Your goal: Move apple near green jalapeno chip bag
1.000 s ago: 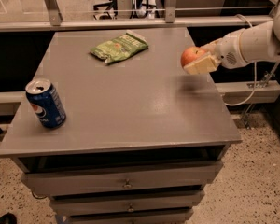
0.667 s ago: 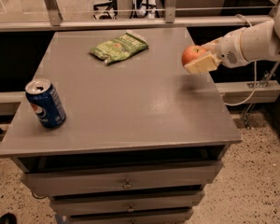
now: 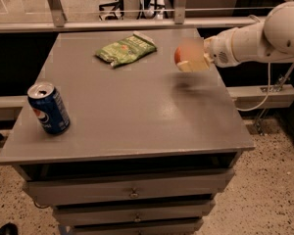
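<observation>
Cabinet drawers (image 3: 132,192) sit nearest, under the grey tabletop (image 3: 137,111). A blue Pepsi can (image 3: 49,107) stands upright near the front left corner. The gripper (image 3: 190,58) reaches in from the right and hangs above the table's right side, jaws clamped on the apple (image 3: 180,55), which is clear of the surface. The green jalapeno chip bag (image 3: 126,49) lies flat at far centre, left of the apple and apart from it.

High front view down onto table (image 3: 137,111), end effector (image 3: 190,58) at right.

On table (image 3: 137,131), chip bag (image 3: 126,49) rear centre, can (image 3: 48,108) front left, jaws holding apple (image 3: 181,56) above right rear
</observation>
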`<move>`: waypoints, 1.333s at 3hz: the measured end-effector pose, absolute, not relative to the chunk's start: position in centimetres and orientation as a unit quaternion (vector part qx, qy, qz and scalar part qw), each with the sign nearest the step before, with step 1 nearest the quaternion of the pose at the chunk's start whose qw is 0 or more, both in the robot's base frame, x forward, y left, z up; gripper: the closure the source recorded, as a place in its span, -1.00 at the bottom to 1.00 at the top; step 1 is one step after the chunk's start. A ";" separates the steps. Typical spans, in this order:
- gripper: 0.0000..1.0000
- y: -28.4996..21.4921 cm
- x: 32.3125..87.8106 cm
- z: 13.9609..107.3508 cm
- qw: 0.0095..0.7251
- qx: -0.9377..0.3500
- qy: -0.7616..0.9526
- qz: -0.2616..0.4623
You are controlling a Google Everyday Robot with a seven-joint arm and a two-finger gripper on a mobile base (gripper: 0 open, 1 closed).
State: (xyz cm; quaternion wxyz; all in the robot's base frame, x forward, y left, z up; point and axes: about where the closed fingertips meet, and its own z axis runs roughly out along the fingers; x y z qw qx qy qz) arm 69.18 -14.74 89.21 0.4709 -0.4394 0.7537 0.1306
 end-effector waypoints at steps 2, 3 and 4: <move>1.00 -9.8 76.0 89.7 0.472 -0.476 0.730 0.131; 1.00 -8.8 77.8 88.6 0.459 -0.483 0.733 0.134; 0.63 -8.0 78.9 87.4 0.448 -0.484 0.739 0.139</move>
